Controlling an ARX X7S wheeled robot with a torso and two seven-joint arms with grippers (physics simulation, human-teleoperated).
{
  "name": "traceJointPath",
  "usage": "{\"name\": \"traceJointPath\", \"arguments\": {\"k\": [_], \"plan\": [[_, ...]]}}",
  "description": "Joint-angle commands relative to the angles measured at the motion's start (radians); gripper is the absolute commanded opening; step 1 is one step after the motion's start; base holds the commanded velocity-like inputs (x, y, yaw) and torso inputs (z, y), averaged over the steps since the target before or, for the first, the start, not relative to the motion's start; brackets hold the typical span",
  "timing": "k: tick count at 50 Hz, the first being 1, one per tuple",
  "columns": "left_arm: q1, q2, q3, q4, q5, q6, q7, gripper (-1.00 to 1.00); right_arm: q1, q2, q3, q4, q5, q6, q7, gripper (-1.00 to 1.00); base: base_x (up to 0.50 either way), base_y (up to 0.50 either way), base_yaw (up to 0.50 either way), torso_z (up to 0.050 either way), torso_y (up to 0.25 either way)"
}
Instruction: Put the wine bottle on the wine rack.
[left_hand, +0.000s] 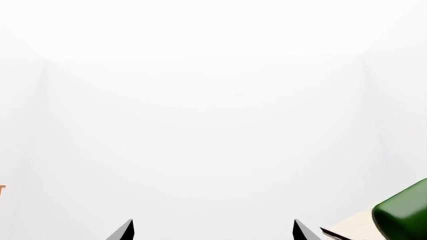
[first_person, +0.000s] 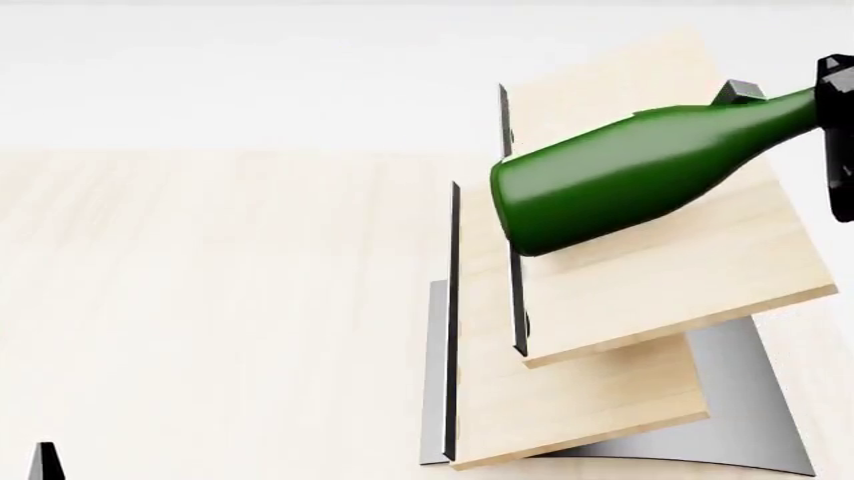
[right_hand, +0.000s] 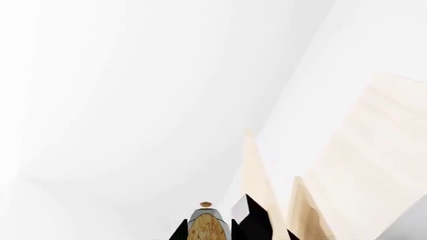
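While the right arm's jaws grip the wine bottle by its neck at the far right of the head view, the bottle lies nearly flat, its fat green base pointing toward the rack's dark edge strips and its body over the upper slanted board of the wine rack. Whether the glass already rests on that board or hangs just above it, I cannot tell from here. The right gripper shows only as a black shape at the picture's edge. From the right wrist camera the cork sits close below the lens, with the pale boards running away beside it.

The left gripper shows two dark tips standing apart, holding nothing, well away from the rack; one tip pokes up over the tabletop.

To finish well, I would lower the bottle gently until its body lies along the board, let its base come down against the edge strip so it cannot slide, and only then loosen the grip.
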Motion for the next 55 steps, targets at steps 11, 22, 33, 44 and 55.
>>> {"name": "traceJointPath", "arguments": {"k": [11, 22, 33, 44, 55], "plan": [[-0.003, -0.002, 0.002, 0.004, -0.001, -0.005, -0.003, 1.0, -0.008, -0.008, 0.02, 0.011, -0.017, 0.004, -0.027, -1.0, 0.0, 0.0, 0.0, 0.0, 0.001], [-0.005, -0.002, 0.004, 0.008, -0.001, -0.012, -0.003, 1.0, -0.016, -0.014, 0.015, 0.024, -0.023, 0.004, -0.037, -1.0, 0.0, 0.0, 0.0, 0.0, 0.0], [-0.006, -0.003, 0.004, 0.0, -0.001, -0.005, -0.005, 1.0, 0.008, -0.029, -0.011, 0.125, -0.046, 0.03, -0.105, -1.0, 0.0, 0.0, 0.0, 0.0, 0.0], [-0.005, -0.005, 0.007, -0.001, -0.001, -0.003, -0.006, 1.0, 0.002, -0.037, -0.018, 0.148, -0.054, 0.032, -0.124, -1.0, 0.0, 0.0, 0.0, 0.0, 0.0], [-0.006, -0.005, 0.008, -0.004, 0.0, -0.001, -0.007, 1.0, -0.01, -0.039, -0.018, 0.14, -0.057, 0.029, -0.123, -1.0, 0.0, 0.0, 0.0, 0.0, 0.0]]}}
